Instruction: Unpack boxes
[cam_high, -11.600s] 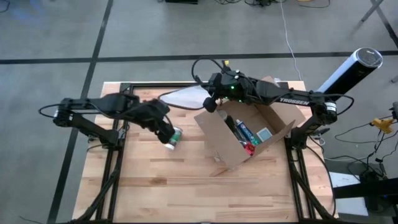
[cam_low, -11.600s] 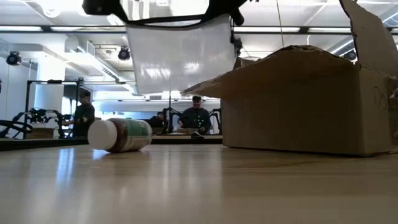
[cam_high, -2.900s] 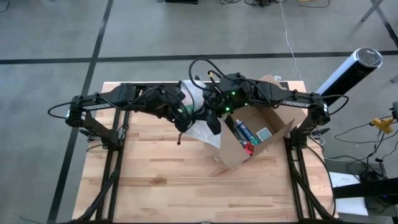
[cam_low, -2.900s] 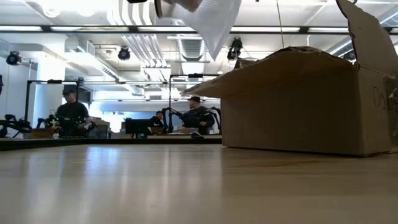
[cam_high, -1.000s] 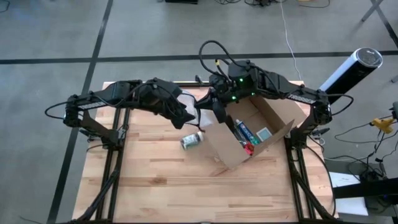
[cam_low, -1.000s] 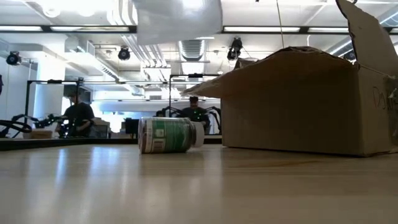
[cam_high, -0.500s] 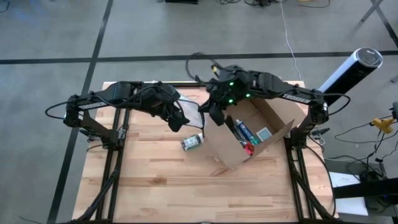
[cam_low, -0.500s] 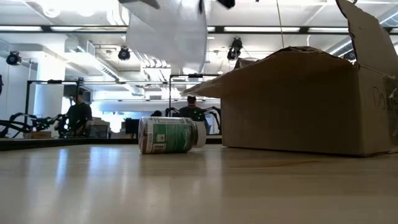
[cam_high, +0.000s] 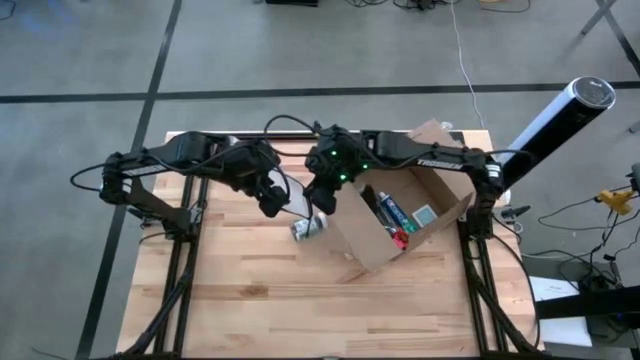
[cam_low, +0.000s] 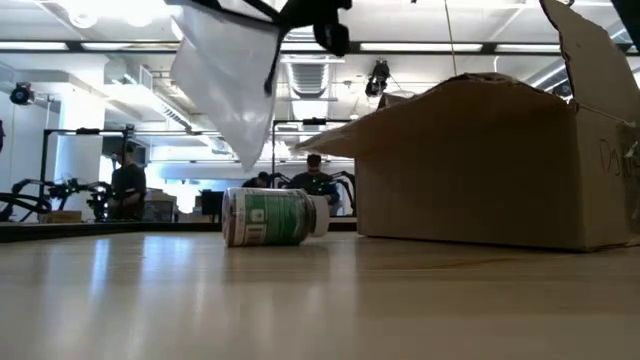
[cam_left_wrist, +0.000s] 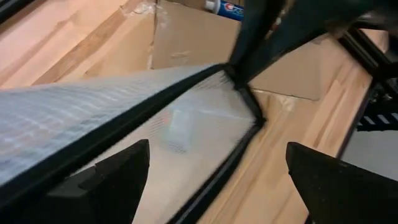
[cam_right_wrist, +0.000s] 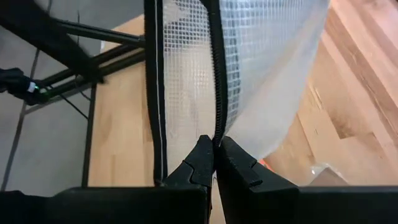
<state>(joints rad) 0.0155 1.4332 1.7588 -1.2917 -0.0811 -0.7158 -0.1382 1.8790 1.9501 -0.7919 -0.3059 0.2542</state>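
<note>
- Change since a second ago: right gripper (cam_right_wrist: 214, 163) has carried the mesh zip pouch (cam_low: 228, 82) from beside the box's far left corner toward the front and a little left, over the open surface (cam_high: 250, 300); the pouch now hangs tilted, above and just beside the bottle.
- Right gripper: fingers fully closed, pinching the pouch's black zipper edge, as the right wrist view shows.
- Left gripper (cam_high: 270, 200): fingers spread wide, holding nothing, just beside the pouch; its wrist view looks straight across the mesh.
- Bottle (cam_low: 272, 217): white, green label, lying on its side on the surface, just left of the box and apart from it.
- Cardboard box (cam_high: 400, 215): brown, flaps open, on the surface's right half; a toothpaste tube (cam_high: 392, 212) and other small items remain inside.
- Reading: pouch and bottle are out; unpacking appears partway done, the pouch not yet set down.
</note>
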